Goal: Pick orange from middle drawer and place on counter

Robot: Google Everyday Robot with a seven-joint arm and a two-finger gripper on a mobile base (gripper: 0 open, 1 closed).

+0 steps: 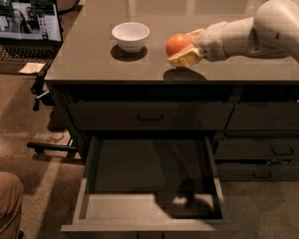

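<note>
Gripper (185,48) pinches orange (176,44) between both fingers, just above counter (89,59), right of white bowl (130,35). Orange round, no long axis.

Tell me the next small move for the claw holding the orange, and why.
Probably lower the claw straight down until the orange touches the counter. The claw holds the orange just above the counter, right of the white bowl, with its shadow on the surface below. The middle drawer stands open with no orange inside, so only the set-down seems left.
</note>
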